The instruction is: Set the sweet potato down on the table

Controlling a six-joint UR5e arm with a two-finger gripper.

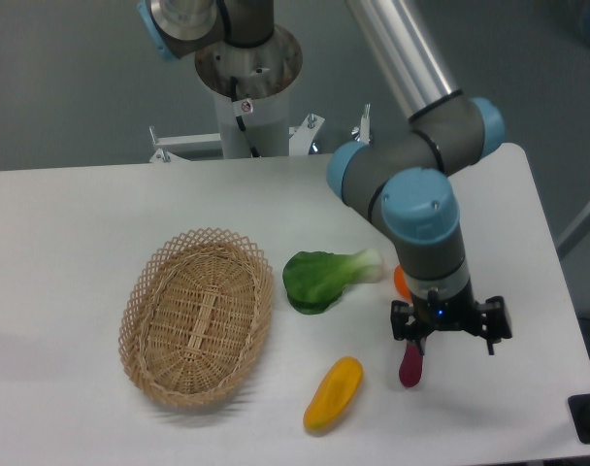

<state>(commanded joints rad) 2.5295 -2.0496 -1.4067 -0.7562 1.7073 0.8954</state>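
Observation:
The sweet potato [409, 369] is a small dark magenta tuber lying at the front right of the white table [72, 223]. Its far end is behind one finger of my gripper [417, 348], which is open above it. The fingertips are in view below the wrist.
An empty oval wicker basket [198, 316] lies at the left. A green leafy vegetable [319, 280] lies in the middle, and a yellow-orange vegetable [334, 393] lies near the front edge. A round orange fruit [400, 282] peeks out behind my wrist. The table's right edge is close by.

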